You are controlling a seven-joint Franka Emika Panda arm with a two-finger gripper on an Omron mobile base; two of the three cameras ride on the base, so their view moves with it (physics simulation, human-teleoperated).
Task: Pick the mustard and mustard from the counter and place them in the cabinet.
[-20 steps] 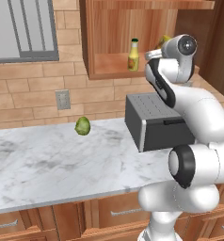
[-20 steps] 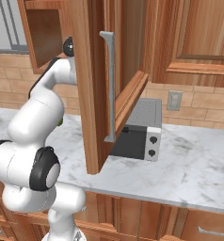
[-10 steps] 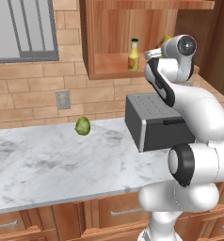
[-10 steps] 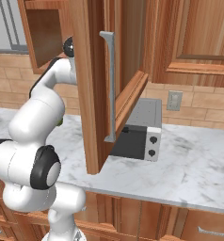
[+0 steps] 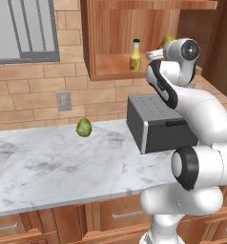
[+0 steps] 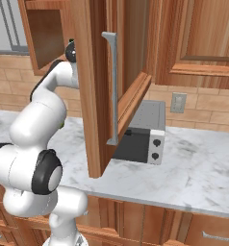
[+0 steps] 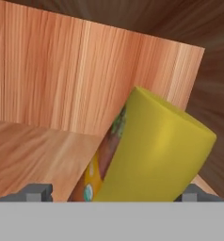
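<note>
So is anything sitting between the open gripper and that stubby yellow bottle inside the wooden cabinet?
Nothing visible stands between them. In the hand view the stubby yellow-olive bottle with the orange label lies tilted right in front of the gripper, between its wide-open tips, on the reddish-brown wooden cabinet's shelf floor. The slim yellow bottle with the dark green cap stands off to the side.

A wide yellow mustard bottle (image 7: 156, 150) leans on the cabinet (image 7: 48, 84) shelf between the spread pincer (image 7: 115, 192) tips.
</note>
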